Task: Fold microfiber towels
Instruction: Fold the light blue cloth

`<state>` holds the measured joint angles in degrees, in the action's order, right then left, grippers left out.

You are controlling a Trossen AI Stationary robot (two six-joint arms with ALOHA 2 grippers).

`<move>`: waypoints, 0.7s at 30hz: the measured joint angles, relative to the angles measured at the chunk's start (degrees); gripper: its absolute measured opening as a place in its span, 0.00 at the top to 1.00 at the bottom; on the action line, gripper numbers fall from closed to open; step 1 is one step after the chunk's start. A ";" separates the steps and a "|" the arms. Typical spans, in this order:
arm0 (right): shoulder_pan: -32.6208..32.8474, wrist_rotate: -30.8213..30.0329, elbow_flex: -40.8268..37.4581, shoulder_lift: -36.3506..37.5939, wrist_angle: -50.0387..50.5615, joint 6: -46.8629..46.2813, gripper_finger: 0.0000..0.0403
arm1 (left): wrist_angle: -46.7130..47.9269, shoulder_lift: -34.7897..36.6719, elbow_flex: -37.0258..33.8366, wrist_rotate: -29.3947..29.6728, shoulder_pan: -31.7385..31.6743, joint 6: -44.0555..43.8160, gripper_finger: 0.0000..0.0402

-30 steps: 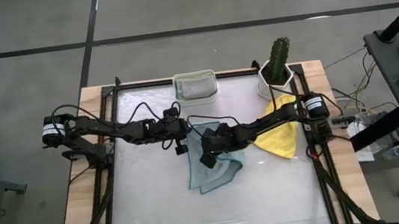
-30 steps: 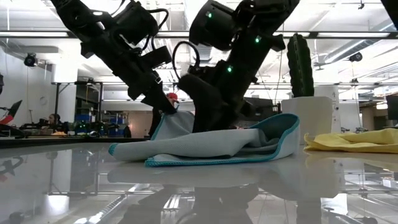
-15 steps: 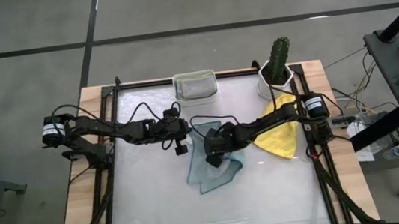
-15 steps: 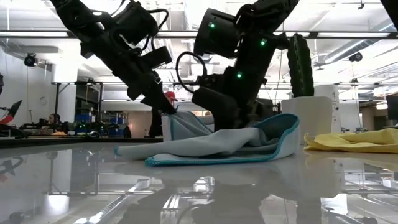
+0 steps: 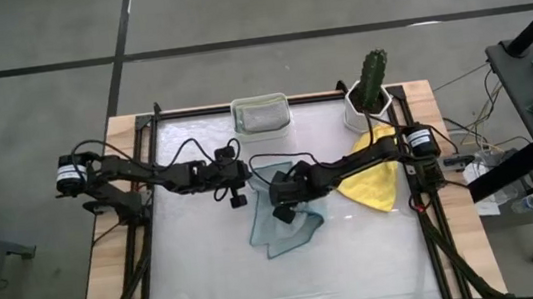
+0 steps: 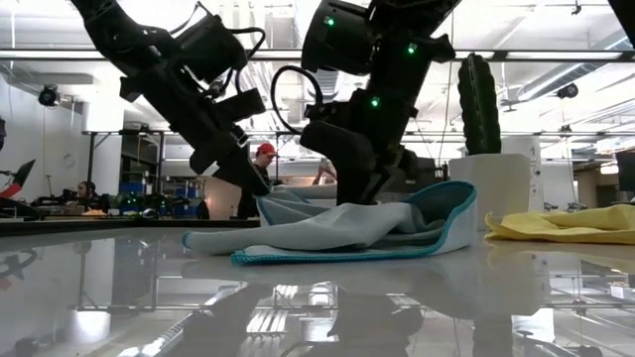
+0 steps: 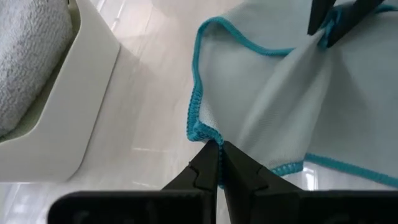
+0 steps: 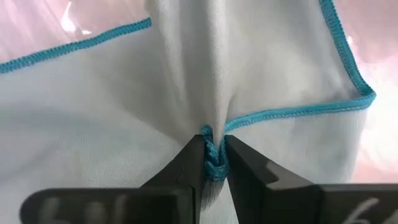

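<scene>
The right gripper's [image 8: 212, 158] two dark fingers [image 8: 186, 163] are pressed close together, and a bunched bit of the teal hem of the pale blue-grey towel [image 5: 285, 223] is pinched between them. The cloth fans out from that pinch in soft folds. The left gripper's [image 7: 219, 155] fingers [image 7: 205, 167] are squeezed tight too, and their tips sit right on a crinkled corner of the same towel's hem, so that corner looks nipped between them.

The towel lies crumpled near the middle of the white table [image 5: 211, 277]. From the low view it rests in a floppy heap [image 6: 337, 233] with one edge curled up. The left arm [image 5: 149, 175] reaches in from the left side and the right arm [image 5: 359, 164] from the right side, and the two grippers meet close together over the towel's far edge.

A yellow towel [image 5: 376, 185] lies flat near the right side of the table, partly under the right arm. At the back edge stands a white tub [image 5: 261, 115] with a grey cloth [image 7: 25, 56] inside it. A green cactus [image 5: 372, 79] in a white pot [image 5: 363, 113] stands at the back right corner. Far off in the room behind the table, a person in a red cap [image 6: 265, 151] can be seen.
</scene>
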<state>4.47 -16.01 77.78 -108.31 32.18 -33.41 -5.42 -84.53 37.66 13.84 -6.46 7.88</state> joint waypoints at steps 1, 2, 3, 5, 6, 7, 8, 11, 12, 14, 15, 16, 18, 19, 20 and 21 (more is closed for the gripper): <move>0.00 0.00 0.28 0.00 0.44 0.01 0.87 | -0.01 0.00 -0.12 0.01 -0.14 0.00 1.00; 0.00 0.00 0.44 0.00 0.66 0.00 0.86 | -0.03 0.00 -0.20 0.01 -0.23 0.00 1.00; 0.00 0.00 0.60 0.00 0.71 0.00 0.86 | -0.04 0.00 -0.24 0.01 -0.24 -0.02 1.00; 0.00 0.05 0.76 0.00 0.63 -0.30 0.84 | -0.05 0.00 -0.28 0.01 -0.31 -0.02 1.00; -0.15 0.15 0.78 0.00 0.63 -0.44 0.82 | -0.05 0.00 -0.28 0.00 -0.31 -0.04 1.00; -0.17 0.17 0.78 0.00 0.65 -0.46 0.80 | -0.05 0.00 -0.28 0.01 -0.31 -0.04 1.00; -0.29 0.19 0.78 0.00 0.67 -0.46 0.78 | -0.06 0.00 -0.28 0.01 -0.31 -0.07 1.00; -0.61 0.18 0.78 0.00 0.63 -0.43 0.74 | -0.10 0.00 -0.28 -0.02 -0.31 -0.11 1.00; -0.66 0.20 0.78 0.00 0.63 -0.25 0.73 | -0.10 0.00 -0.28 -0.02 -0.31 -0.11 1.00; -0.68 0.19 0.78 0.00 0.63 -0.04 0.73 | -0.12 0.00 -0.32 -0.02 -0.28 -0.13 1.00; -0.68 0.20 0.78 0.00 0.63 -0.02 0.73 | -0.12 0.00 -0.32 -0.02 -0.29 -0.13 1.00; -0.68 0.56 0.78 0.00 0.61 -0.01 0.73 | -0.12 0.00 -0.32 -0.02 -0.29 -0.13 1.00; -0.76 1.63 0.78 0.00 0.61 0.05 0.76 | -0.12 0.00 -0.32 -0.02 -0.28 -0.13 1.00; -0.74 1.82 0.78 0.00 0.61 0.17 0.78 | -0.12 0.00 -0.32 -0.02 -0.28 -0.13 1.00; -0.74 2.25 0.78 0.01 0.61 0.31 0.80 | -0.12 0.00 -0.32 -0.02 -0.28 -0.13 1.00; -0.74 2.84 0.78 0.00 0.61 0.50 0.84 | -0.14 0.00 -0.32 -0.02 -0.28 -0.15 1.00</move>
<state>3.73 -13.17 78.56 -108.31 32.80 -32.91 -5.56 -84.53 37.34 13.82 -6.74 7.73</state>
